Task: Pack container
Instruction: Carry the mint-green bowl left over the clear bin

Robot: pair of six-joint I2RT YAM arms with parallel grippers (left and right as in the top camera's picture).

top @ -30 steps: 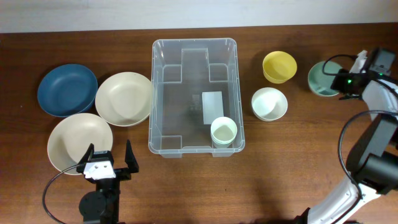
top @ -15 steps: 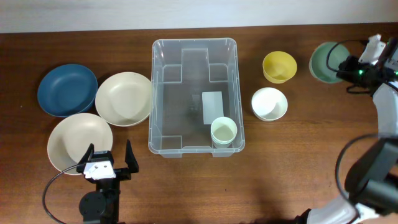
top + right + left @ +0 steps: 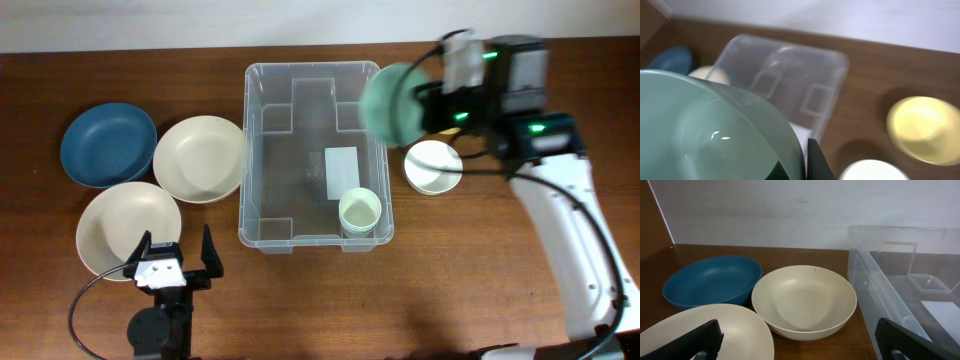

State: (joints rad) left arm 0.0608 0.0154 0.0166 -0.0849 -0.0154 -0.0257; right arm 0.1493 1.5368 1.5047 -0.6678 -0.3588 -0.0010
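- Overhead view has the right claw (image 3: 430,100) pinching the green bowl (image 3: 392,103) by its rim. The bowl is tilted and blurred, above the far right rim of the container (image 3: 312,66).
- The container sits open in the middle of the worktop (image 3: 450,290), with a pale cup (image 3: 359,211) in its near right corner.
- To do this step well, I would carry the bowl further left until all of it is inside the rim. The bare base in the far half is the place to aim for, well apart from the cup.
- The moulded stepped corners take up room, so the middle of the base looks a safer target than a corner.
- Level the bowl and lower it until it rests before letting go. Released while tilted, it could roll or knock the cup.
- In the right wrist view the bowl fills the lower left. The container lies beyond it, and the yellow bowl (image 3: 922,127) stands on the worktop to the right.
- The left claw (image 3: 174,252) is spread and empty at the near left, just beside a cream bowl (image 3: 128,228). It has no part in this step.
- Half a second ago the green bowl and right claw were at the far right of the worktop, beyond the yellow bowl. They have since swung left to the container.
- The arm now hides the yellow bowl from overhead.
- The white bowl (image 3: 433,166), cup, container and left claw have not moved.
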